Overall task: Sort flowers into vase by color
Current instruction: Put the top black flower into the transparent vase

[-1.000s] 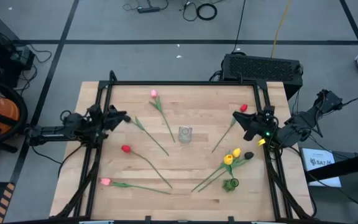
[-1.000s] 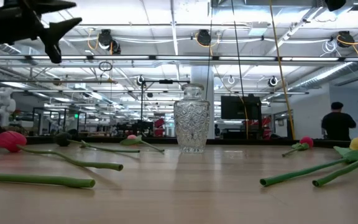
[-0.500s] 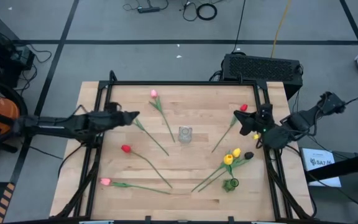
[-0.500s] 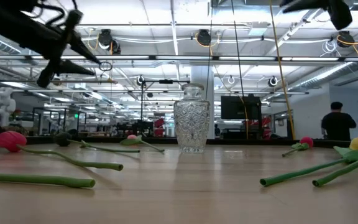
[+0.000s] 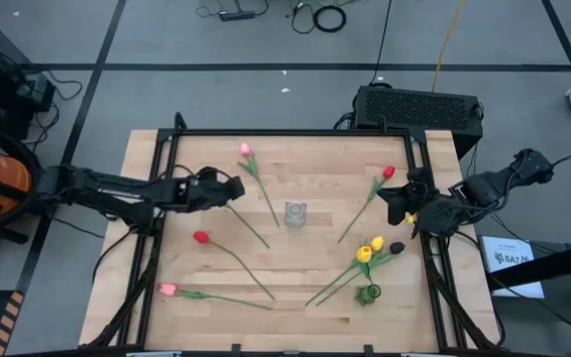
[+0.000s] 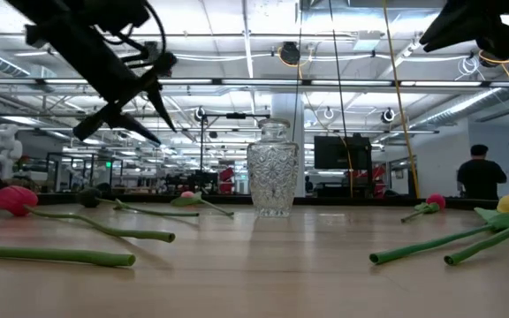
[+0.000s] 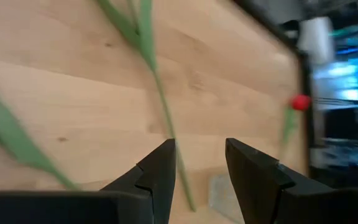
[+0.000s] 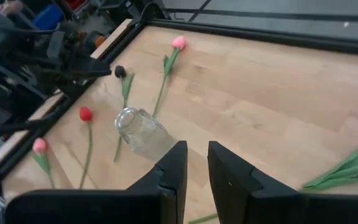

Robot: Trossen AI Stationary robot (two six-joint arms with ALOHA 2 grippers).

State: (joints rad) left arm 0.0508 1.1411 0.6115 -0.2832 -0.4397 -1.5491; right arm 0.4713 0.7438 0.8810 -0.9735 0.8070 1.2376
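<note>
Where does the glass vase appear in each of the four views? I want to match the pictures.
High view: the glass vase stands at the table's centre, between the two arms.
Low view: upright at mid-picture.
Left wrist view: only a blurred clear shape between the fingers, probably the vase.
Right wrist view: left of centre.
Shared landmark: the red tulip lying toward the right arm's side.

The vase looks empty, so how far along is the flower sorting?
Nothing is sorted yet: the glass vase stands empty mid-table. The left hand, open and empty, is above the table near a stem. The right hand, nearly closed, waits near a red tulip. All the flowers lie on the table.
</note>
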